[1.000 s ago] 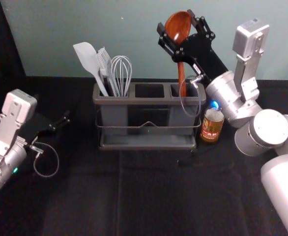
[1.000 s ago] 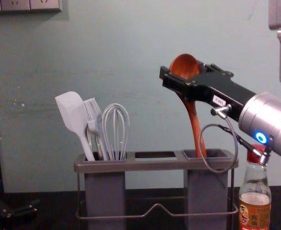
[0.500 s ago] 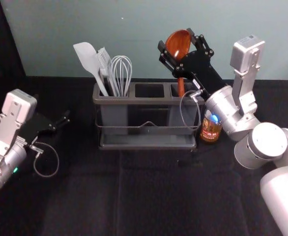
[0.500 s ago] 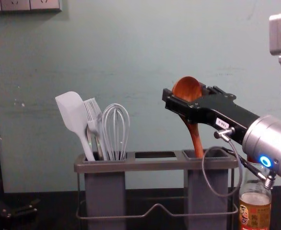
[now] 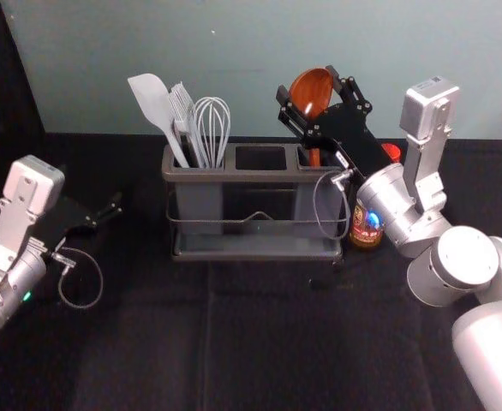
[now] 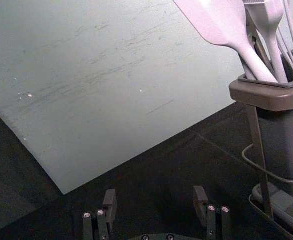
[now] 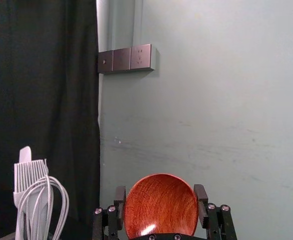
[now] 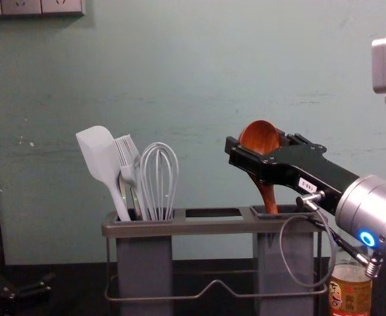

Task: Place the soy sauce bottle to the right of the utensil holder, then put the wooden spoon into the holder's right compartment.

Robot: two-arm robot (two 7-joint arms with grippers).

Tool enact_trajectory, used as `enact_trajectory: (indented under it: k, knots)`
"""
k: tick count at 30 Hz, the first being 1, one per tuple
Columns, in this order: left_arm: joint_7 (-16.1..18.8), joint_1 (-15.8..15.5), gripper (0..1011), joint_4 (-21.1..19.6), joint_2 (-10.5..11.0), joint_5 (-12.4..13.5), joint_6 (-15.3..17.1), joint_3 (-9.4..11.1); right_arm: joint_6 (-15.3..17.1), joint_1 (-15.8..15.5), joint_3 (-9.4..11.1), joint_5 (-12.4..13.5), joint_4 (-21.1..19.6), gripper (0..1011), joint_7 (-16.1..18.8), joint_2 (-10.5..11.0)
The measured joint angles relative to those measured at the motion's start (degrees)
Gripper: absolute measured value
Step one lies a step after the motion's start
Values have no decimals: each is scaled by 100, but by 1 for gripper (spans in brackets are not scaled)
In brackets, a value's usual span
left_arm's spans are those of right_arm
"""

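Observation:
My right gripper (image 5: 307, 82) is over the holder's right end, shut on the bowl of the wooden spoon (image 5: 313, 96). In the right wrist view, the right gripper (image 7: 160, 194) has the spoon's bowl (image 7: 160, 210) between its fingers. The spoon's handle reaches down into the right compartment of the utensil holder (image 8: 199, 227); its lower end is hidden. Just right of the holder stands the soy sauce bottle (image 8: 350, 293), upright and partly behind the right arm. The left gripper (image 5: 114, 207) is parked left of the holder; in its wrist view the left gripper (image 6: 155, 194) is open and empty.
A white spatula (image 8: 99, 158), brush (image 8: 129, 161) and whisk (image 8: 159, 174) stand in the holder's left compartment. The middle compartment (image 5: 260, 158) lies between them and the spoon. Behind the black-covered table (image 5: 259, 334) rises a grey-green wall (image 5: 234, 51).
The right gripper has come down with the spoon, and the handle is deeper in the right compartment. The bottle's red cap has come into sight in the head view. The left arm, holder and bottle have stayed put.

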Motion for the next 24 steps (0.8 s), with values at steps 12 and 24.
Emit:
enact_trajectory:
  k: [12, 24]
  knots:
    - [0, 0, 1005, 0, 0, 0, 0, 0, -1, -20, 22, 20, 17, 976, 3, -7]
    - [0, 0, 1005, 0, 0, 0, 0, 0, 83, -69, 71, 50, -327, 1002, -9, 26]
